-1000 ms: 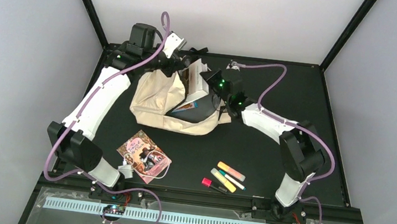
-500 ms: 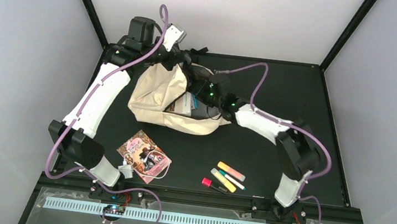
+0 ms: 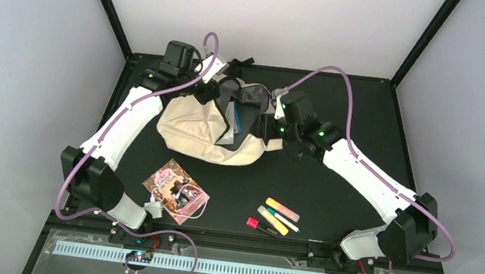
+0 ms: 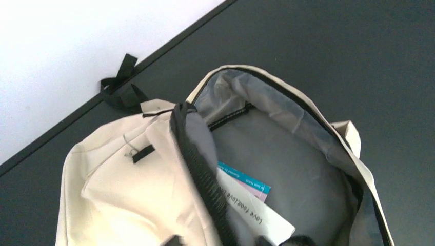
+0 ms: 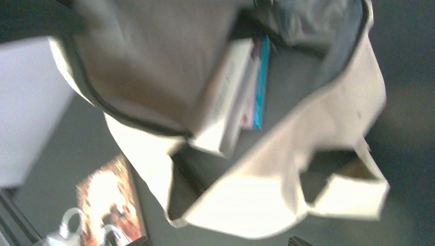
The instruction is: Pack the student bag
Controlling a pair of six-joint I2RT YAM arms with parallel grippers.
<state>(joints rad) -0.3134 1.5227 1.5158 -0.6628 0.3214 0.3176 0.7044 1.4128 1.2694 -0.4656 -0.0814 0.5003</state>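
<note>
Black surface (image 3: 365, 109), near edge: pink illustrated booklet (image 3: 174, 183) lying flat, with a white charger (image 3: 153, 208) and its cable resting on its near corner. Well apart to the right is a loose cluster of orange highlighter (image 3: 282, 209), yellow highlighter (image 3: 272, 220), teal-tipped pen (image 3: 284, 221) and pink marker (image 3: 258, 225).

We found the student bag (image 3: 193, 132) lying toward the far side of the table (image 3: 404, 127), left of centre, with books (image 3: 233, 119) standing inside its open mouth. Toward the near edge, on the left, lay a booklet (image 3: 177, 186) with a cable (image 3: 153, 207) across it. To its right, well apart, sat a cluster of markers (image 3: 275, 217).
</note>
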